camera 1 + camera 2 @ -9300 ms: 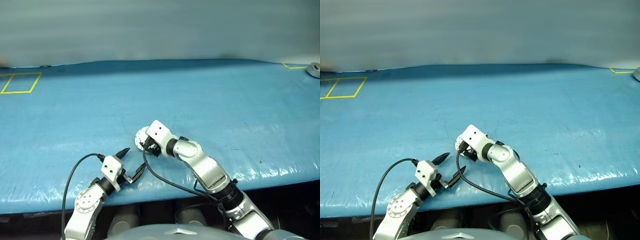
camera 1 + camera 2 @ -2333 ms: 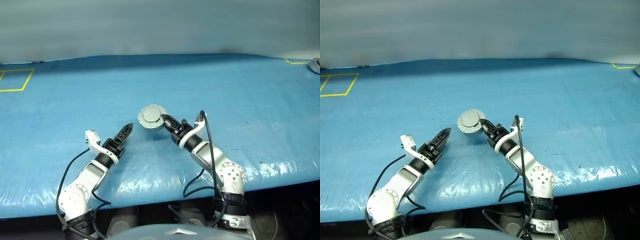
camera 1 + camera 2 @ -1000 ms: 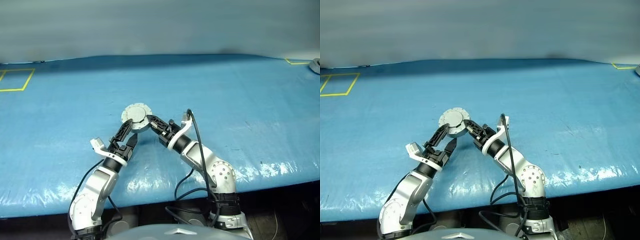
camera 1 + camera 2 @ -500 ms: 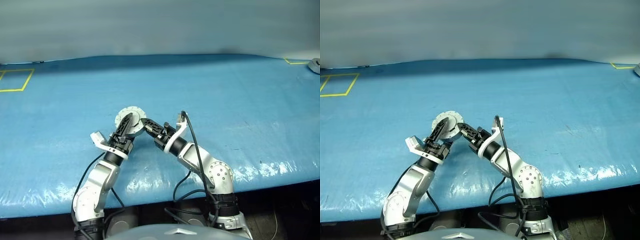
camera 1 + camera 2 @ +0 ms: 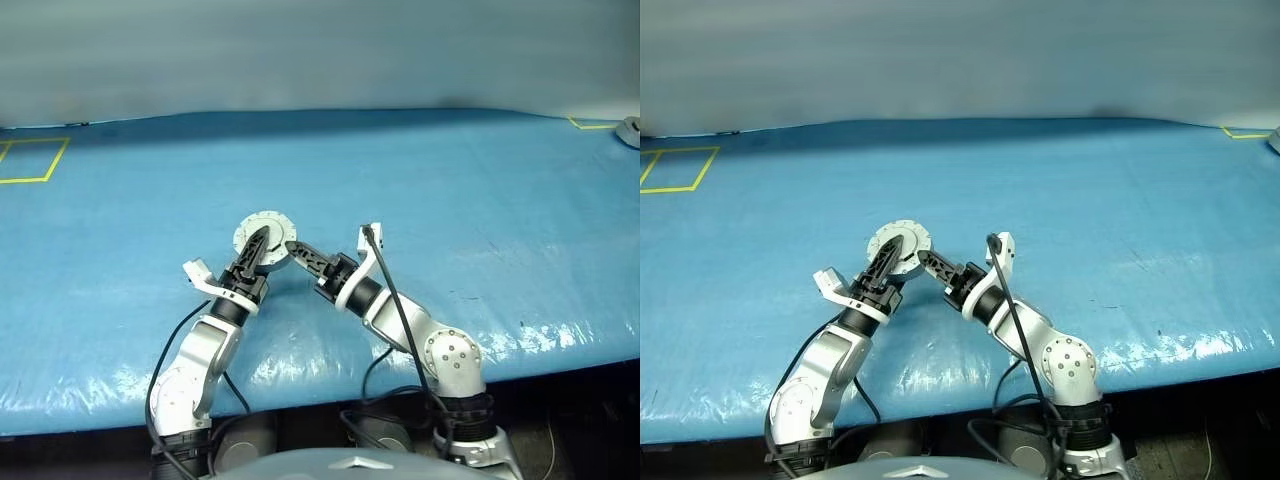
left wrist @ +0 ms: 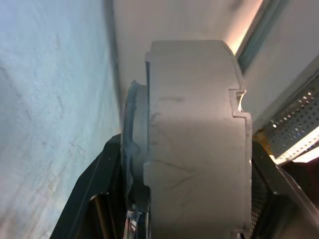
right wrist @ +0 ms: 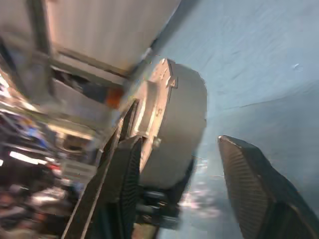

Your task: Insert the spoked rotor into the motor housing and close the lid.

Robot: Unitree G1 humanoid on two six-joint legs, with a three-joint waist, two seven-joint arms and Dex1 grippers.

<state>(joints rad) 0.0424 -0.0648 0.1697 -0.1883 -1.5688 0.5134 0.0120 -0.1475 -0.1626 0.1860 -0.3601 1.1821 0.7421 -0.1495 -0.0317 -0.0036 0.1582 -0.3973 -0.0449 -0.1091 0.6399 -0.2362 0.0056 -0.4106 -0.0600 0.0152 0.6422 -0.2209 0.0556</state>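
Table (image 5: 450,170) open on all sides of centre. Sole obstacle mid-table: motor housing (image 5: 264,238), clamped in left pincer (image 5: 256,256). Right pincer (image 5: 296,251) just beside it, blocking approach from the right. Far side unobstructed.

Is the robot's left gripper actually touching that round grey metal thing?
Touching. In the left wrist view the left gripper has its two black fingers pressed against opposite faces of the motor housing, with no gap.

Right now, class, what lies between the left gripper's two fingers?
The closed grey motor housing, held edge-on between the left gripper's fingers, seen in the left wrist view.
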